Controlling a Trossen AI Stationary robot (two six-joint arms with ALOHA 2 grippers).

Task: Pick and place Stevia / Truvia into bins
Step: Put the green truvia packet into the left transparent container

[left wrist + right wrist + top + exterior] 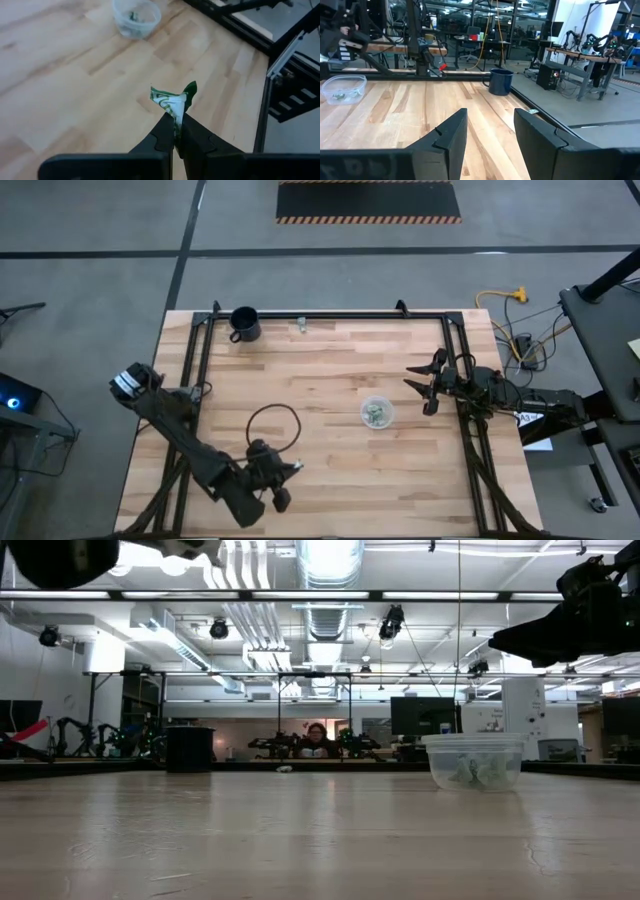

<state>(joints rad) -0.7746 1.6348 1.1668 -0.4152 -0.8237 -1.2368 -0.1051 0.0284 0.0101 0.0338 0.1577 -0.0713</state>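
One green-and-white Stevia packet sticks out past the tips of my left gripper, which is shut on it above the table's near part. The round clear bin stands right of the table's middle with several packets inside. It also shows in the low view and ahead of the left gripper. My right gripper waits open and level at the table's right edge, holding nothing. My left gripper pinches the packet's lower edge between its two fingertips. The fingers slant downward and point toward the table's right side. The packet is crumpled, stands out beyond the fingertips and is clear of the table.
A black mug stands at the far left of the table. A small pale object lies by the far edge. A black cable loop lies beside my left arm. A black frame rail runs along the table's right side.
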